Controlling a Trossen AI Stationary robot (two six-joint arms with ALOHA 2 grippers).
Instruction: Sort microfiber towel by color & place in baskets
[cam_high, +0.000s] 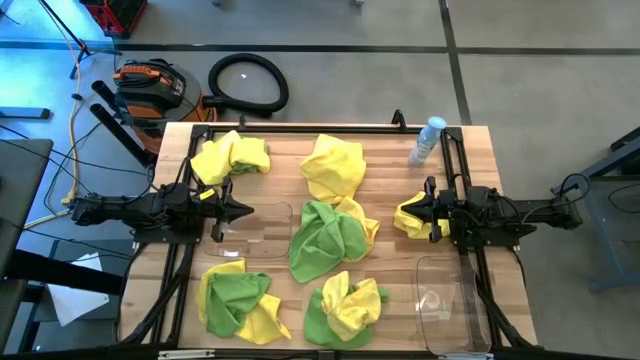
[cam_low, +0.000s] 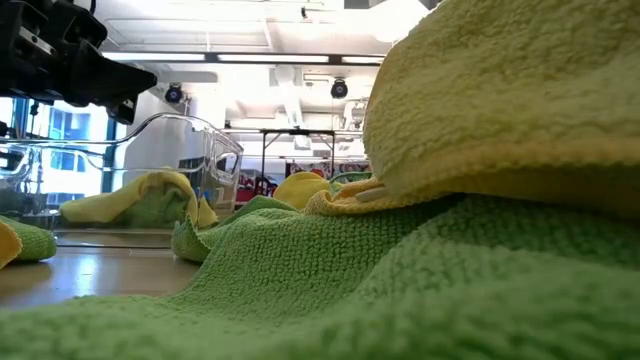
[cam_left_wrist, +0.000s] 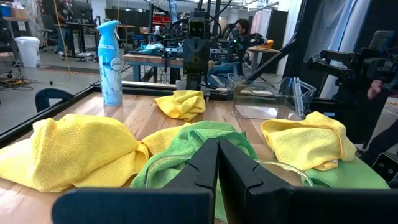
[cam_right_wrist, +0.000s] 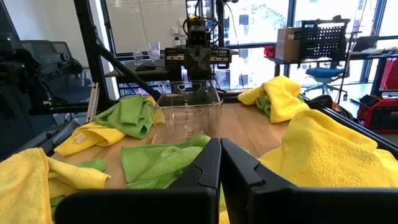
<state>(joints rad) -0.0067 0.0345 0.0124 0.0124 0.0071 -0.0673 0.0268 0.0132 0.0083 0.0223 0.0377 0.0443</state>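
On the wooden table (cam_high: 390, 170), seen from above, the microfiber towels lie scattered in loose heaps. Taking the table's middle as the clock's centre, a yellow towel pile (cam_high: 232, 155) sits at about ten o'clock, another yellow towel (cam_high: 333, 165) at twelve, and a large green towel (cam_high: 322, 238) near the centre with yellow cloth tucked against its three o'clock side. A green and yellow heap (cam_high: 240, 303) lies at seven o'clock and a second mixed heap (cam_high: 345, 308) at six. A small yellow towel (cam_high: 411, 218) rests at three o'clock, just beside the right gripper.

One clear basket (cam_high: 258, 230) stands at nine o'clock, directly in front of the left gripper (cam_high: 240, 211); no cloth shows inside it. The other basket (cam_high: 450, 302) stands at about four o'clock, also holding no cloth.

The left gripper hovers at the nine o'clock edge with its fingers pressed together, holding nothing. The right gripper (cam_high: 422, 209) hangs at the three o'clock edge, fingers likewise closed and empty, pointing toward the centre. A spray bottle (cam_high: 428, 140) stands at about one o'clock.
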